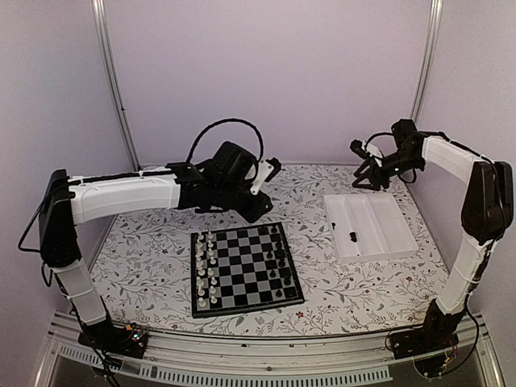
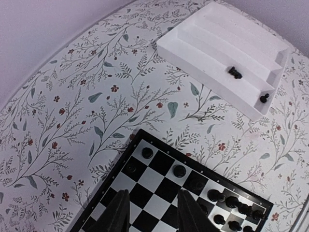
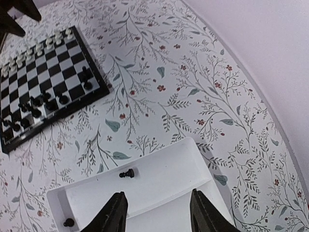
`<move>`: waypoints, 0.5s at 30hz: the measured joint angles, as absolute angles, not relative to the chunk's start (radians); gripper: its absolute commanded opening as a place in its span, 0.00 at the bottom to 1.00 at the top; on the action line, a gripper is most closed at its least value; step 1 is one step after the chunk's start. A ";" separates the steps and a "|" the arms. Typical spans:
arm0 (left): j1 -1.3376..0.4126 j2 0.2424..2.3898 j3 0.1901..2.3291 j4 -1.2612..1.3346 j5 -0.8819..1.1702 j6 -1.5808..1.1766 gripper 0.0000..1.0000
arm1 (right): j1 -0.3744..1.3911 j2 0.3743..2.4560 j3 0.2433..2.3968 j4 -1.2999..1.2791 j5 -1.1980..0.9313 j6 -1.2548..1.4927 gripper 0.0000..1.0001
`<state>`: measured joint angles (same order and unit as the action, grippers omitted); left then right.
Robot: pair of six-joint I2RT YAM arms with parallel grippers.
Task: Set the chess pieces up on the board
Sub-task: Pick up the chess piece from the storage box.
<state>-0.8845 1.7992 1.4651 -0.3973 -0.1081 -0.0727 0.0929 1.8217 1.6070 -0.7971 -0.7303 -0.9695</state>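
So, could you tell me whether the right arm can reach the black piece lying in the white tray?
Probably yes: the right gripper hangs open above the tray, and nothing covers the toppled black chess piece.

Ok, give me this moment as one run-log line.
left fingers: open, empty, over far edge of board | right fingers: open, empty, above tray | two black pieces in tray

A worktop (image 1: 339, 300) covered in a leaf-and-flower print carries a white ridged tray (image 1: 385, 216) on its right side. Two rows of white chessmen (image 1: 206, 270) stand left of it.
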 measured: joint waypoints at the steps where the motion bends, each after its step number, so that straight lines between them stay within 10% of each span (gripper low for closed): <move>1: -0.908 1.785 1.449 -0.380 -0.111 -0.064 0.37 | 0.098 1.832 1.584 -0.804 -0.710 -0.999 0.45; 15: -0.968 1.769 1.402 -0.308 -0.113 -0.038 0.37 | 0.243 1.989 1.481 -0.761 -0.480 -1.287 0.39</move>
